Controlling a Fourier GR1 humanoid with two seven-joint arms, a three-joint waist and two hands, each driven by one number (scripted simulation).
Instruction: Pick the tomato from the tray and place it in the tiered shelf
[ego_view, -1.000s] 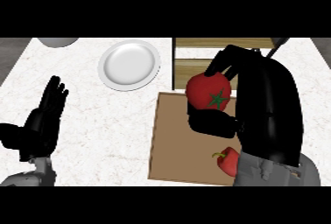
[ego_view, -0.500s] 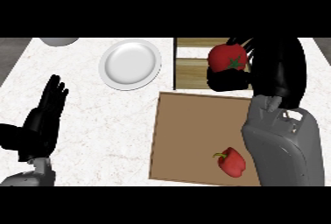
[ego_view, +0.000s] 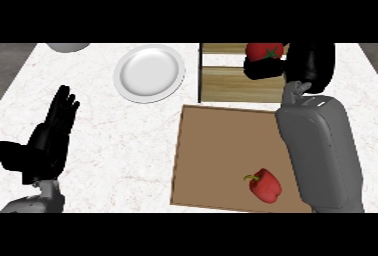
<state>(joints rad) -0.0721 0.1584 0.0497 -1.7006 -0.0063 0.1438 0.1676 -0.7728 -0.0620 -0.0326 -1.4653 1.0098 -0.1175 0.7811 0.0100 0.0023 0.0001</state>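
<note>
Here, nearest you on the tray (ego_view: 214, 150), 1 red pepper (ego_view: 264, 185) lies at its near right. Left of the tray, your left hand (ego_view: 46, 142) rests with fingers straight. Beyond the tray's far edge, your right hand (ego_view: 295, 67) grasps the tomato (ego_view: 263, 51) over the tiered shelf (ego_view: 225, 82); 1 white plate (ego_view: 149, 73) sits left of the shelf.

The tray (ego_view: 221, 150) is lying right of centre, a pepper (ego_view: 264, 185) sitting on its near part. The shelf (ego_view: 229, 82) is standing just behind it, the plate (ego_view: 149, 73) lying to the shelf's left.
</note>
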